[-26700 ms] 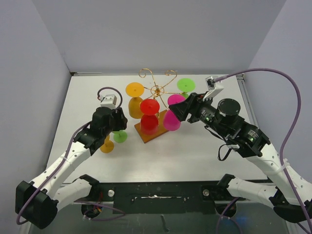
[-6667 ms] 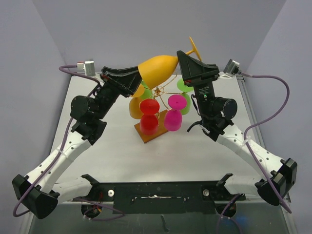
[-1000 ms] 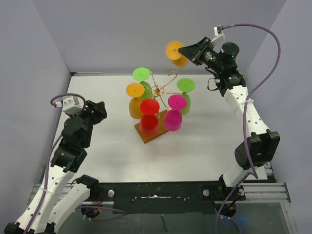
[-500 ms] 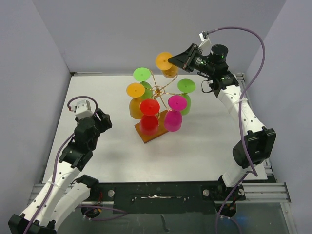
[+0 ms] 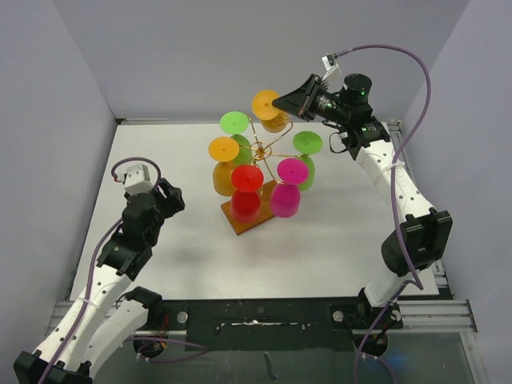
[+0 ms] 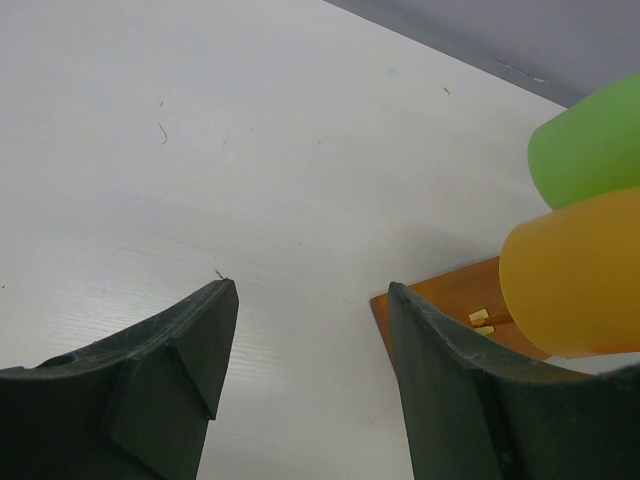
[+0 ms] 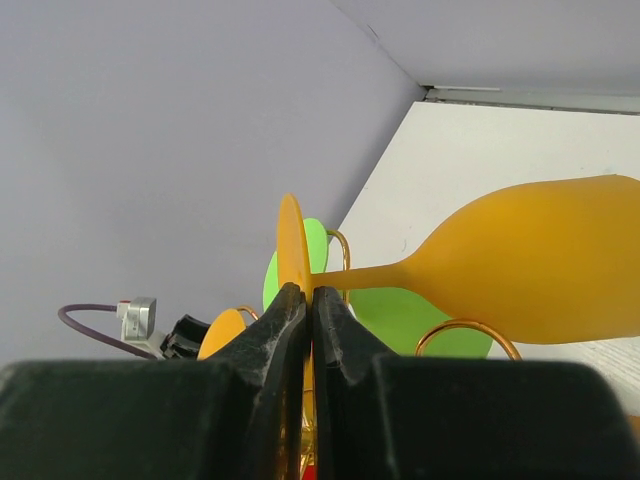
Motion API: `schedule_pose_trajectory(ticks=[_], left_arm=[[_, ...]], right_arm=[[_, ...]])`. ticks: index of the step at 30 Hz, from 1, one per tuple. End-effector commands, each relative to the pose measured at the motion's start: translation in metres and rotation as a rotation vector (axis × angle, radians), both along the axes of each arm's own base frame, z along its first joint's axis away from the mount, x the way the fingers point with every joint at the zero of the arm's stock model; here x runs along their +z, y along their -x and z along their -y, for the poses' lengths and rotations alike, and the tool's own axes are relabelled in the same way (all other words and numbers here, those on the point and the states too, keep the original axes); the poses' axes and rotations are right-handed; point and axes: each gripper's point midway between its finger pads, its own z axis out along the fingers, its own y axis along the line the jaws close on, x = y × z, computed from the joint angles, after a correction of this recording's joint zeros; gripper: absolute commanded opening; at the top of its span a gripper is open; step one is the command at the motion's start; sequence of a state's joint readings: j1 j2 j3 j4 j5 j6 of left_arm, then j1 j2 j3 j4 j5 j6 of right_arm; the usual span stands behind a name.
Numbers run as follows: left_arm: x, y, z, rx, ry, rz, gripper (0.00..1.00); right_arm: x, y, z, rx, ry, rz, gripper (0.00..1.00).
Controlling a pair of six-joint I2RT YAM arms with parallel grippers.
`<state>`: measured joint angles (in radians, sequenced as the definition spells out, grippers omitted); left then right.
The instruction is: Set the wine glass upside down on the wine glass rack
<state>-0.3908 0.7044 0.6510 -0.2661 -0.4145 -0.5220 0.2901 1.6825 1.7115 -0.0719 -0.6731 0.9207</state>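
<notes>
Over the last second the right gripper (image 5: 282,102), pinched shut on the foot of the orange wine glass (image 5: 266,106), has carried it down and left to the rear of the wine glass rack (image 5: 258,150), so hanging appears imminent. The left gripper (image 6: 310,300) hangs wide and empty. Whether the stem has entered a wire loop cannot be made out.

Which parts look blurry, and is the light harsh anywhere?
Left wrist view: the left gripper, close to the lens, looks soft. Right wrist view: the right gripper blurs likewise; the orange wine glass is sharper. Top external view: even light, faint shadows.
</notes>
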Motion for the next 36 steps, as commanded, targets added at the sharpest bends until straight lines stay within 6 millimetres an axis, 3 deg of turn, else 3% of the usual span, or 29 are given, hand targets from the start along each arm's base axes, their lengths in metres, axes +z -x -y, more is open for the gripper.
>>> schedule_pose_trajectory(ticks=[1,36], left_arm=[[0.020,-0.005,0.003,-0.002,0.038,0.063,0.59],[0.022,-0.002,0.002,-0.003,0.039,0.071,0.59]], right_arm=[[0.014,0.016,-0.007,0.059,-0.015,0.035,0.00],[-0.009,0.007,-0.011,0.043,0.017,-0.076,0.00]])
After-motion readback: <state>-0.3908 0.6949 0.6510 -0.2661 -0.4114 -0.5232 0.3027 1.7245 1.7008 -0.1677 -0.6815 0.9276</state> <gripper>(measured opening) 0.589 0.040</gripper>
